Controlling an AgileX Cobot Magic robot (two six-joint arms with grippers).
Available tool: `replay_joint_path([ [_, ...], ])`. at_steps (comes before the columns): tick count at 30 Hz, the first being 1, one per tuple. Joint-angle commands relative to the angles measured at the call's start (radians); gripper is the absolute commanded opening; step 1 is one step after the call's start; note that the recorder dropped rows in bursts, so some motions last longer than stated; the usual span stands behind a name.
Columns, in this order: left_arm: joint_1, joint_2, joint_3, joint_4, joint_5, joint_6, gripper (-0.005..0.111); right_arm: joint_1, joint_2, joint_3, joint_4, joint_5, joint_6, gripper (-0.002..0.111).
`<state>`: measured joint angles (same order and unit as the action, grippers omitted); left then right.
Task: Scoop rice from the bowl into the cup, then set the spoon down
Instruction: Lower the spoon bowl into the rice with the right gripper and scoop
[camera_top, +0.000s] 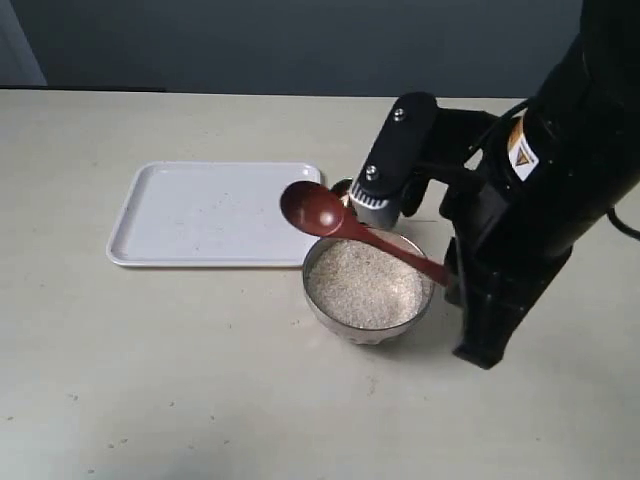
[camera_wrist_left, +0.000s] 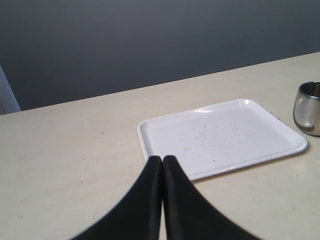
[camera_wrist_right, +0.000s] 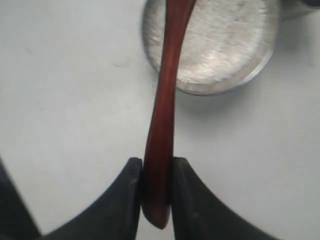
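1. The right gripper is clenched on the spoon. Its two fingers pinch the widened end of the handle between them, and the handle's tip pokes out just behind the pads.
2. Ahead of those fingers the handle runs out over the bowl, which sits on the table, filled with rice.
3. Farther out, the spoon's oval head hangs raised above the bowl's far rim, clear of the grains. I see no rice in it, though gloss on the wood makes that hard to confirm.
4. My reading is that this is the scooping step. The next move calls for dipping the head into the rice, levelling it, then carrying it to the cup beyond the bowl.
5. The cup is almost wholly hidden behind the spoon head and wrist housing in the exterior view, and the left wrist view cuts it off. Its fill cannot be judged.
6. Farthest away, the left gripper hangs above the table with its fingers pressed together on nothing, the white tray lying ahead of them.
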<state>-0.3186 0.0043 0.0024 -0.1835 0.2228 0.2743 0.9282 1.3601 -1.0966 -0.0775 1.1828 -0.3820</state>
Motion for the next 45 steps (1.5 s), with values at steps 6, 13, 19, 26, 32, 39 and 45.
replay_joint_path([
  [6,-0.005,-0.004,-0.002,0.002,-0.015,-0.003,0.001,0.009,0.001,-0.005,-0.592,-0.017,0.048,-0.001],
  [13,-0.005,-0.004,-0.002,0.002,-0.015,-0.003,0.001,0.106,0.083,0.05,-0.828,0.02,0.061,-0.001],
  [19,-0.003,-0.004,-0.002,-0.001,-0.015,-0.003,0.001,0.133,0.174,0.087,-0.82,0.038,0.061,-0.001],
  [26,-0.003,-0.004,-0.002,-0.001,-0.015,-0.003,0.001,0.133,0.279,0.087,-0.83,0.038,0.063,-0.001],
  [32,-0.003,-0.004,-0.002,-0.001,-0.015,-0.003,0.001,0.133,0.323,0.083,-0.806,0.038,0.065,-0.001],
  [39,-0.003,-0.004,-0.002,-0.001,-0.015,-0.003,0.001,0.133,0.342,0.083,-0.813,0.038,0.086,-0.001],
  [45,-0.003,-0.004,-0.002,-0.001,-0.015,-0.003,0.001,0.133,0.389,0.083,-0.819,0.038,0.094,-0.001],
])
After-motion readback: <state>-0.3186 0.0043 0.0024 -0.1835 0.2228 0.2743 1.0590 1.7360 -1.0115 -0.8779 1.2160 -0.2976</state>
